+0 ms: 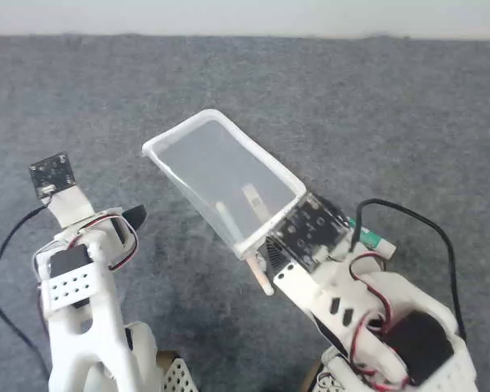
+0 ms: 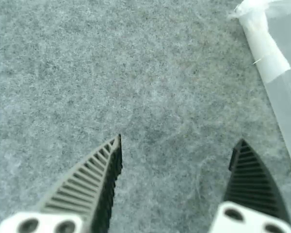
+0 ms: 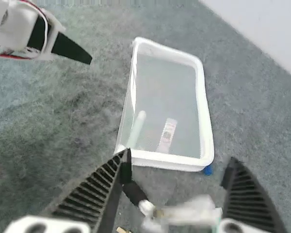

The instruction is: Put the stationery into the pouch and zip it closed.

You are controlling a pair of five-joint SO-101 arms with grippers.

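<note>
A translucent pouch (image 1: 229,184) with a white zip edge lies at the table's centre, its mouth toward the right arm. Inside are a pale pen (image 3: 136,128) and a small flat item (image 3: 167,136). In the high view the pen's end (image 1: 260,273) sticks out of the mouth. My right gripper (image 3: 177,167) hangs open just short of the mouth with nothing between its fingers. A white marker with a green end (image 1: 374,238) lies beside the right arm. My left gripper (image 2: 179,143) is open over bare felt, left of the pouch's corner (image 2: 264,43).
Grey felt (image 1: 376,106) covers the whole table, with a pale wall along the far edge. A blue zip pull (image 3: 207,170) sits at the pouch's near corner. The left arm's black finger (image 3: 70,48) shows left of the pouch in the right wrist view.
</note>
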